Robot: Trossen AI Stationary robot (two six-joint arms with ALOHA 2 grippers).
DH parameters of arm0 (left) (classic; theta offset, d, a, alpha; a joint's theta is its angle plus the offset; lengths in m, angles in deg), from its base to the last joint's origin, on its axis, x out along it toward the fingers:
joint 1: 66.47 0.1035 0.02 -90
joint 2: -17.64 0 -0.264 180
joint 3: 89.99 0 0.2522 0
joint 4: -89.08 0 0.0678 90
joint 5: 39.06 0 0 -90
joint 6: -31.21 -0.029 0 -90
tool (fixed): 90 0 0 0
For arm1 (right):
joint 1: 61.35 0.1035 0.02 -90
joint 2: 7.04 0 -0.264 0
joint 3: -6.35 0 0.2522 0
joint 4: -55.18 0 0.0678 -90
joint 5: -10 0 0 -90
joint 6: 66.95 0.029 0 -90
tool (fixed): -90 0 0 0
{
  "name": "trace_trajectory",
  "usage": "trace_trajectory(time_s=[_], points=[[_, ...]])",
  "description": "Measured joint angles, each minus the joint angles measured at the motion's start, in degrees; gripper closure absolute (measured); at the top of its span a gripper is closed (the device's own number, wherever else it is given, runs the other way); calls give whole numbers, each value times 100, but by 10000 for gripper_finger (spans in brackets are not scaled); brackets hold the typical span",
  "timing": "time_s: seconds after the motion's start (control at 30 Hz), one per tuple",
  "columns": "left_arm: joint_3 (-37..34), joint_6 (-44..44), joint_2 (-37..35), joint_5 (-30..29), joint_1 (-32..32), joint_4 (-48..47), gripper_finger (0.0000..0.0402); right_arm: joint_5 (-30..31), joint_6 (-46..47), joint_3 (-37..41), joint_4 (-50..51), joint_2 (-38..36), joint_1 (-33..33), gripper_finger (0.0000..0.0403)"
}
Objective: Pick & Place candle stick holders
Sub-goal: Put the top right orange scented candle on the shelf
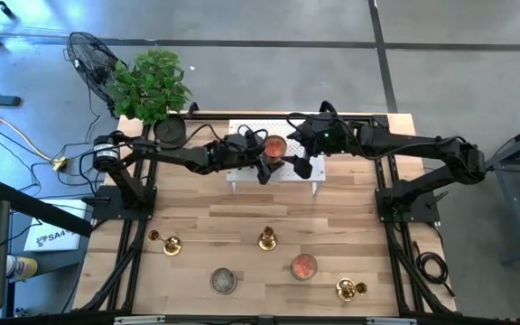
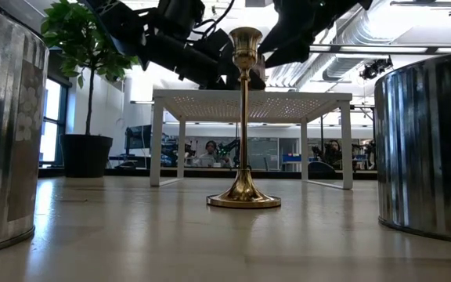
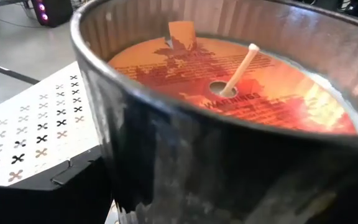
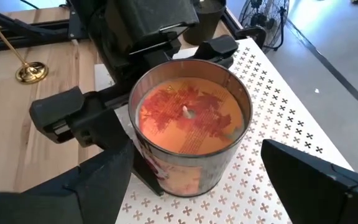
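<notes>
Three gold candle stick holders are on the wooden table: one upright at the middle point(image 1: 267, 239) point(image 2: 244, 117), standing on its flared base, one near the left point(image 1: 170, 244) point(image 4: 30, 71), and one at the near right point(image 1: 350, 290). On the white perforated stand point(image 1: 242, 171) at the back stands a jar with an orange candle point(image 4: 188, 121) point(image 3: 229, 81). My left gripper point(image 1: 264, 152) point(image 4: 148, 81) is open with a finger on either side of that jar. My right gripper point(image 1: 298, 149) point(image 4: 207, 186) hovers open just to the jar's right. My left gripper reaches level from the table's left, one finger point(image 4: 67, 115) beside the jar's near wall and the other point(image 4: 221, 46) beside its far rim. Whether either finger touches the jar I cannot tell. The jar stands upright on the stand.
A grey tin point(image 1: 224, 280) point(image 2: 2, 125) and a second orange candle jar point(image 1: 303, 266) point(image 2: 429, 141) sit near the front edge, either side of the upright holder. A potted plant point(image 1: 152, 86) stands at the back left corner. Bare wood lies between the stand and the holders.
</notes>
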Motion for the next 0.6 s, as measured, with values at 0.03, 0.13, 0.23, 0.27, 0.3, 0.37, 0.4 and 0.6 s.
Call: trace_trajectory(time_s=[0.03,0.13,0.23,0.27,0.3,0.37,0.4,0.6], points=[[0,1,0,-53,-1,1,17,-1,0,2,9,0,0,57],[0,3,0,-211,0,0,16,1,2,4,22,0,0,57],[0,1,-2,-339,0,1,16,3,2,7,84,0,0,57],[0,1,-2,-386,0,-7,15,3,2,7,103,0,0,57],[0,1,-2,-456,0,-33,15,5,2,9,116,0,0,57],[0,3,-9,-664,-2,-115,15,6,2,9,132,0,0,57],[0,2,-10,-818,-2,-156,15,6,2,9,162,0,0,57],[0,4,-82,-1512,2,-462,15,-52,4,11,248,0,0,57]])
